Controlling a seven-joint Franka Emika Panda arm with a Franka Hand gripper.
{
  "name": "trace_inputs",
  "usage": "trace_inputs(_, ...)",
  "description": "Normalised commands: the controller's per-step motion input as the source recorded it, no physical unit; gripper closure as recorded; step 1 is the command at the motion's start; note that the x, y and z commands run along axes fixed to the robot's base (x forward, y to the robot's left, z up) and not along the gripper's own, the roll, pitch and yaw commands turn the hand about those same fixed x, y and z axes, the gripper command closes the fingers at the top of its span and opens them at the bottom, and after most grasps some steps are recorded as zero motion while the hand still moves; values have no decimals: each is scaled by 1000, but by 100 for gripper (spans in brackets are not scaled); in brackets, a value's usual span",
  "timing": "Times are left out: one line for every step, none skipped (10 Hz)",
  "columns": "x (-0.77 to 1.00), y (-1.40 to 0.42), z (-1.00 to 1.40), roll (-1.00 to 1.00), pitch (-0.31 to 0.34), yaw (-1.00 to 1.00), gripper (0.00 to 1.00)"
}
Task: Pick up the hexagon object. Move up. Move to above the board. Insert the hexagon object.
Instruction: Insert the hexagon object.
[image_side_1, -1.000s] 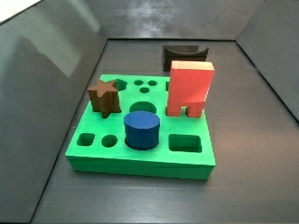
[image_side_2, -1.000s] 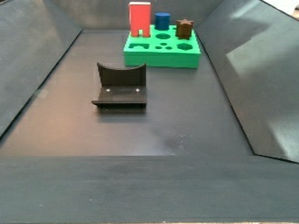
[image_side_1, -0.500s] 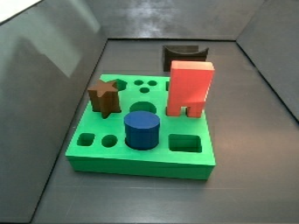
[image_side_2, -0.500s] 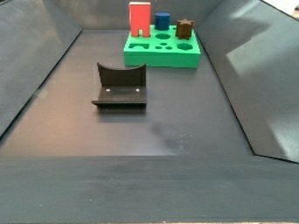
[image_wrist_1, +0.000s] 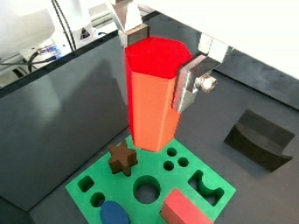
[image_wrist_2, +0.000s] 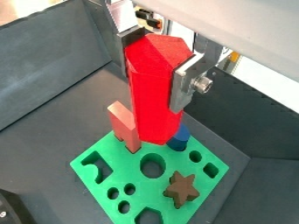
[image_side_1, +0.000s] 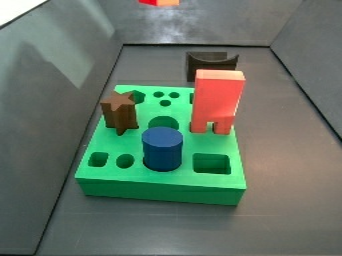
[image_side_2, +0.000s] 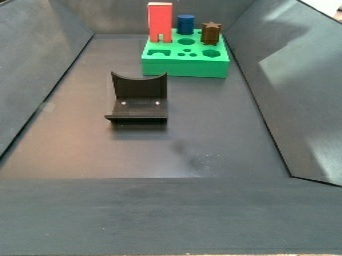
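I see the gripper (image_wrist_1: 162, 63) clamping the tall bright red hexagon object (image_wrist_1: 153, 96) high above the flat green board (image_wrist_1: 105, 181), at its 12 o'clock.

Even, soft overhead light, pale glare patches on the grey enclosure walls (image_side_2: 297, 62), faint shadows under the blocks, gripper (image_wrist_1: 160, 59) close and sharp in both wrist views, low-resolution, slightly soft side views

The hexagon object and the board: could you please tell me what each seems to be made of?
The hexagon object, held between the tool's fingers above the board, looks like matte painted wood or plastic: flat, even red faces, no glare. The board looks the same in green, with crisp cut holes; foam cannot be excluded.
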Motion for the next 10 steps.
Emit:
trace_inputs(0, 31, -200, 0, -7, 0, 100)
trace_inputs(0, 134, -449, 0, -1, 0, 100)
trace_inputs(0, 143, -523, 39, 0, 0, 100)
trace_inputs(0, 143, -614, 107, 0, -23, 100)
trace_inputs(0, 151, -606, 140, 0, -54, 100)
trace_inputs(-77, 214, -574, 123, 0, -120, 100)
trace_inputs(-86, 251, -469, 66, 0, -74, 100)
trace_inputs(-180, 271, -449, 77, 0, 0, 100)
trace_inputs(-234, 246, -406, 61, 0, 0, 100)
trace_inputs(-220, 257, -354, 33, 0, -6, 100)
